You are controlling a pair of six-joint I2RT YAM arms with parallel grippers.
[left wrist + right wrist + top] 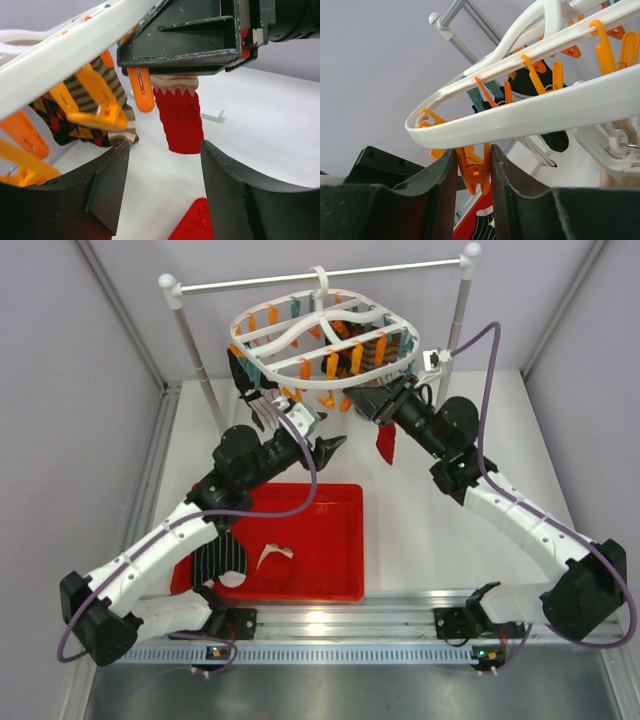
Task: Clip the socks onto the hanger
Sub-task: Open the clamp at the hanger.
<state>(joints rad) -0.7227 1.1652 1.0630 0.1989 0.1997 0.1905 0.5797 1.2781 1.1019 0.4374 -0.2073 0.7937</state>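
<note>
A white table, walled left and right, carries a white rod across its far end, from which the hanger hangs with several socks dangling from its clips. Bare tabletop lies open to the right of the red tray at the near edge. The right gripper is clamped on an orange clip under the hanger's rim, with a dark red sock hanging just below, its hold unclear. The left gripper hovers near it, jaws apart and empty, while a black striped sock lies in the tray's near-left corner and a white sock near its middle.
</note>
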